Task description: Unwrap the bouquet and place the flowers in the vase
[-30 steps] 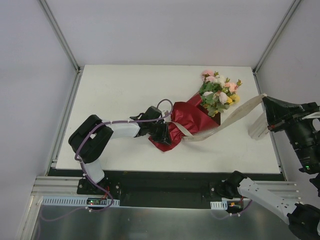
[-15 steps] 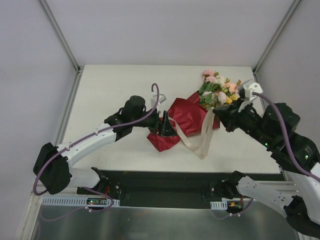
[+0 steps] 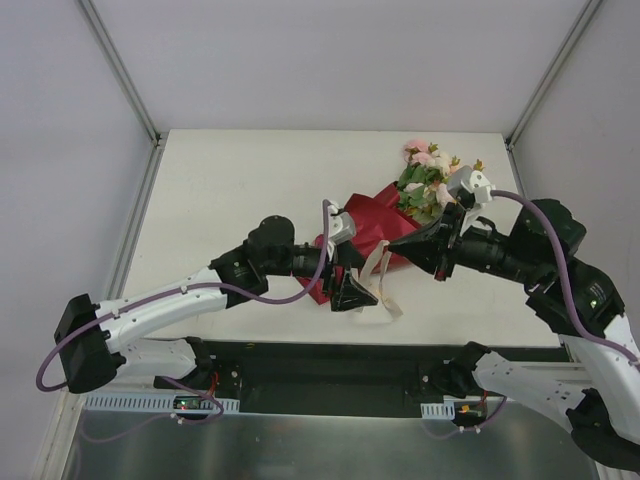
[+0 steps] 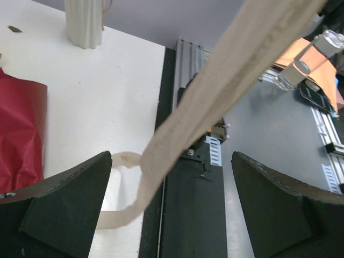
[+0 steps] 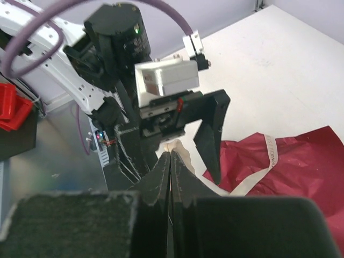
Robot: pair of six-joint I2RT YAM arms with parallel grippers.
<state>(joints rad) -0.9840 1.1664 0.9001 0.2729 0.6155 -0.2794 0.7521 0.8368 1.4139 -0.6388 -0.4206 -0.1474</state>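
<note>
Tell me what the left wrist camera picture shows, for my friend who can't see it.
A cream ribbon slants across the gap of the open left gripper, down to the white table. Dark red paper lies at the left edge, and the foot of a white ribbed vase stands top left.

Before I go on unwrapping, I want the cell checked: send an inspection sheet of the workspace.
Surface: white table, no spills seen.
Job's things: bouquet lying in its maroon paper, flowers pointing far right; vase upright on the table.
Clutter: cream ribbon hanging slack, its end trailing near the table edge; green leaf scrap.
Grippers: left gripper open, ribbon passing between its fingers; right gripper shut on the ribbon.
Cables: purple cables run along both arms.
Surroundings: grey walls, metal frame rail.
</note>
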